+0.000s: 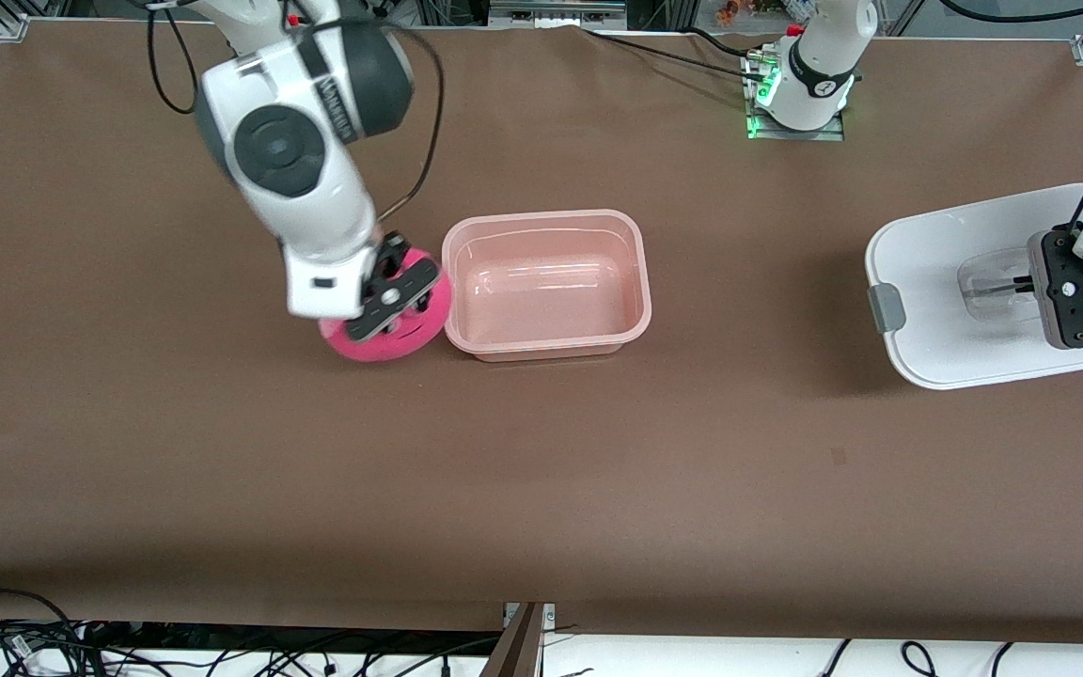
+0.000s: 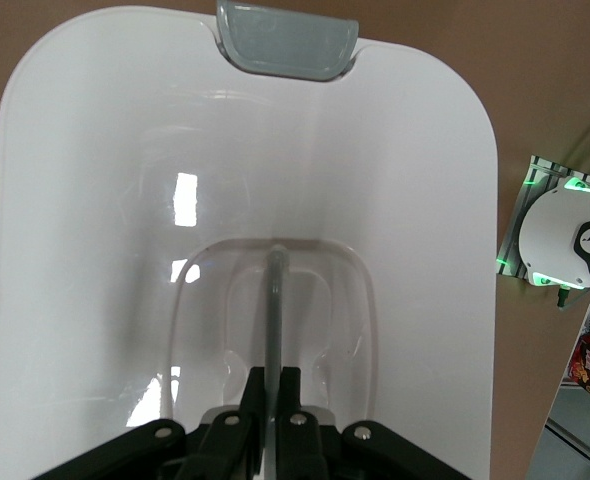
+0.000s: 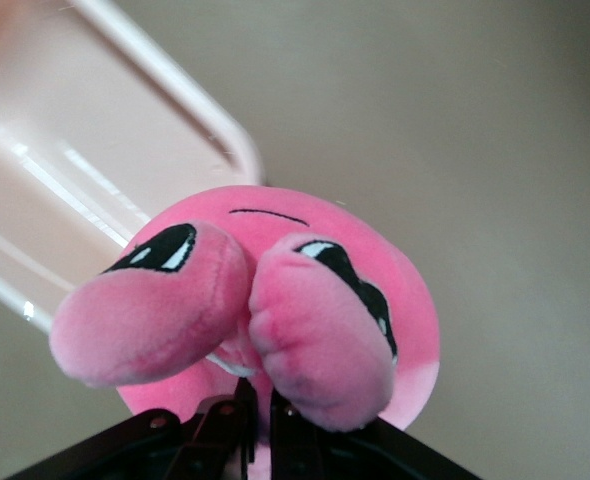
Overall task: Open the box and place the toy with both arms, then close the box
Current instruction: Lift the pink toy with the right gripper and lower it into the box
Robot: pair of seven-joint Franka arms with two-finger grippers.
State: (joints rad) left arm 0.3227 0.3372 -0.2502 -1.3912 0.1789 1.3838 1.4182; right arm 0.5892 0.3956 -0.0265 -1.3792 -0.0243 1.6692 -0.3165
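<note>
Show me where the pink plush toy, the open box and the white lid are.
toy (image 1: 374,346): front view, the plush body's lower edge below the right arm's hand.
box (image 1: 546,282): front view, its bare pink floor.
lid (image 1: 936,273): front view, the flat white top beside the grey clip.

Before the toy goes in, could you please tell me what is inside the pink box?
Nothing shows inside the box: its bare bottom is visible through the open top. The toy sits beside it on the table, gripped by the right hand. No part of the inside is covered.
</note>
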